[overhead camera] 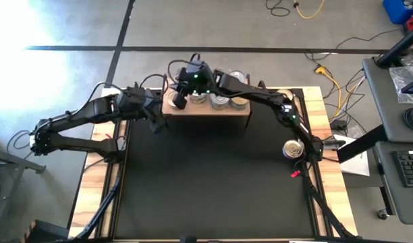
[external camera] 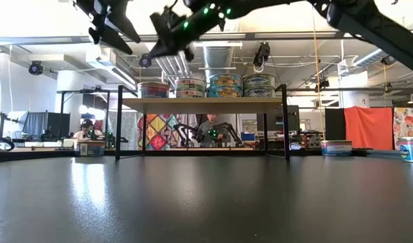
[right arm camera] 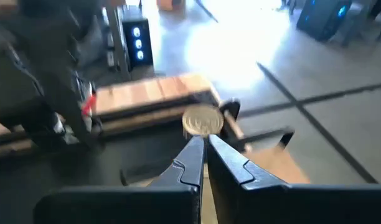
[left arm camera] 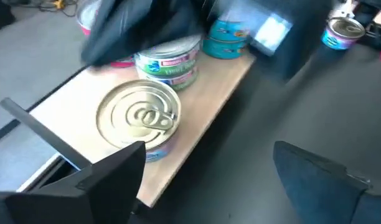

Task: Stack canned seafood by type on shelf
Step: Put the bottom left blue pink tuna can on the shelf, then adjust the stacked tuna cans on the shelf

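Tins (external camera: pixel 213 86) sit stacked in pairs along the shelf (overhead camera: pixel 206 109) at the table's (overhead camera: pixel 213 189) far edge. The left wrist view shows a silver-lidded tin (left arm camera: pixel 139 116) on the shelf's end, the left tool (left arm camera: pixel 209 171) released above it. The right tool (right arm camera: pixel 203 163) is clenched, empty, over the shelf. Two tins rest by the table's right edge.

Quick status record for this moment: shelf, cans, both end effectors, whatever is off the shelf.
shelf: at the table's far edge, light wood on black legs
cans on shelf: a row, several two high
left end effector: open, empty, by the shelf's left end, beside a silver-lidded can
right end effector: shut, empty, above the shelf's left part
loose cans: on the table's right edge
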{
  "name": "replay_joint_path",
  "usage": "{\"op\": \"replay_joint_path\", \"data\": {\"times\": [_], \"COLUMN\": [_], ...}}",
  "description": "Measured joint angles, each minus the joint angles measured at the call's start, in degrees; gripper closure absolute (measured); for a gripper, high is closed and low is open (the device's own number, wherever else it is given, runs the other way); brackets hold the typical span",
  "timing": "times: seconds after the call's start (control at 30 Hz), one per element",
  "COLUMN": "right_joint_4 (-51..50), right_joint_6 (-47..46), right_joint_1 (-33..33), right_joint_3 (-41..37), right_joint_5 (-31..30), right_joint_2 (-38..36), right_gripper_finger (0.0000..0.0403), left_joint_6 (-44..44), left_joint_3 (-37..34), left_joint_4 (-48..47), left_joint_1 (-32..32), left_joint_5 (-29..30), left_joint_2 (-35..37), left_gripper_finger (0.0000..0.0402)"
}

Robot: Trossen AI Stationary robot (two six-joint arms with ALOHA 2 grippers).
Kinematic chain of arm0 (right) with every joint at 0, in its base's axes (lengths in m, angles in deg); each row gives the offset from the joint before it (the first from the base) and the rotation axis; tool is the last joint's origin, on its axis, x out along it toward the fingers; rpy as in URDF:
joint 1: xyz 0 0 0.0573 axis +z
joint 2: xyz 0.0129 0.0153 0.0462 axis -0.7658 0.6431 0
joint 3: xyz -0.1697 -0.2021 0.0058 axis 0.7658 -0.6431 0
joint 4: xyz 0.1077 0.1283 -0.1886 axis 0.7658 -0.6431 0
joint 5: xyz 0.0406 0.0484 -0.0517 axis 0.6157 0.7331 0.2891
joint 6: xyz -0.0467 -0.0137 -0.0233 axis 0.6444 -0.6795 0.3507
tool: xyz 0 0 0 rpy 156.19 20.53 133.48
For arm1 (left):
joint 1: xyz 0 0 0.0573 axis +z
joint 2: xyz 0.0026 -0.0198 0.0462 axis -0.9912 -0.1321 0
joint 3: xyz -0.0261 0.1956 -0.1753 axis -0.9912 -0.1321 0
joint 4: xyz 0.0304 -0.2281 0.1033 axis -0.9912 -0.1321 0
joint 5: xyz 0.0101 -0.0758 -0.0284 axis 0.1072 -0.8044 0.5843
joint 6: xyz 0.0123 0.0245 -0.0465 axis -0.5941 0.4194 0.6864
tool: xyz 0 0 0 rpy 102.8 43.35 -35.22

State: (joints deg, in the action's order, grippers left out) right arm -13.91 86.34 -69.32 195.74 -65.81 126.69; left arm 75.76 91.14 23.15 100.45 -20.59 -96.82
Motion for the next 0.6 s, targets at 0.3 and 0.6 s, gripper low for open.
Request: {"op": "replay_joint_path", "data": {"times": [0.3, 0.6], "right_joint_4": [-16.02, -29.44], "right_joint_6": [2.72, 0.54], "right_joint_1": [-0.97, -2.44], "right_joint_3": [0.09, -0.13], "right_joint_5": [-12.22, -20.08], "right_joint_2": [-5.95, -5.89], "right_gripper_finger": [0.0390, 0.0390], "left_joint_6": [0.42, 0.20], "left_joint_3": [-2.38, -3.63], "left_joint_4": [1.01, 3.30], "left_joint_1": [0.00, 0.20], "left_joint_5": [3.54, 8.84], "left_joint_2": [-3.40, -5.84], "left_gripper_finger": [0.0107, 0.0123]}}
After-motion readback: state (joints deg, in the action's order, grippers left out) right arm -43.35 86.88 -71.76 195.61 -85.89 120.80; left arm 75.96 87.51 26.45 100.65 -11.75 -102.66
